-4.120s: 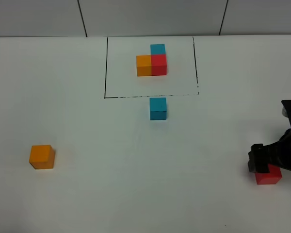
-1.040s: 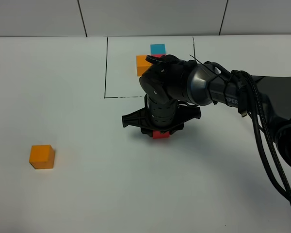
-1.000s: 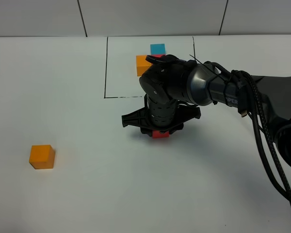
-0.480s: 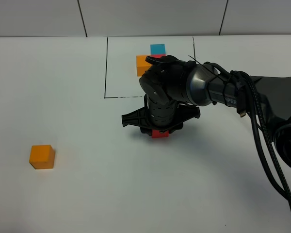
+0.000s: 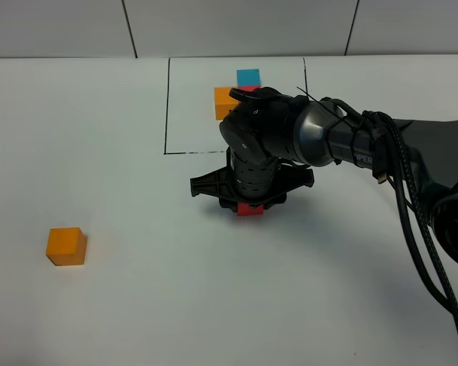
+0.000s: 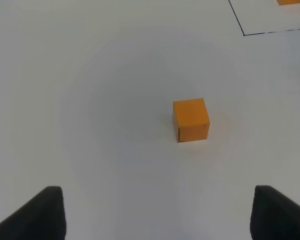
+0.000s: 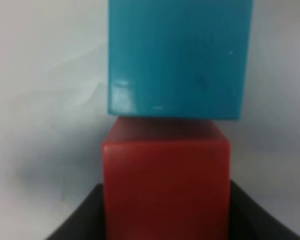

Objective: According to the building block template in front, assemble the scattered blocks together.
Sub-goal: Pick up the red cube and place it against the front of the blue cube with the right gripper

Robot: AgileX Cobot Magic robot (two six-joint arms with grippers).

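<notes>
My right gripper [image 5: 250, 203] reaches across to the table's middle, just in front of the black frame. It is shut on the red cube [image 5: 250, 210]. In the right wrist view the red cube [image 7: 165, 185] sits between dark fingers [image 7: 75, 222] and touches the loose blue cube [image 7: 180, 57]. The arm hides the blue cube in the high view. The template [image 5: 248, 77] lies inside the black rectangle [image 5: 167, 107], partly hidden by the arm. The loose orange cube [image 5: 66, 245] lies at the near left. My left gripper [image 6: 157, 200] is open above the table, short of the orange cube [image 6: 191, 120].
The right arm and its cables [image 5: 412, 198] stretch from the right edge across the middle. A corner of the black frame line [image 6: 245, 34] shows in the left wrist view. A grey panelled wall [image 5: 237, 27] bounds the table at the back.
About four seconds ago the right gripper was at the red cube by the right edge; it is now mid-table with it. In the last second it stayed almost still.
</notes>
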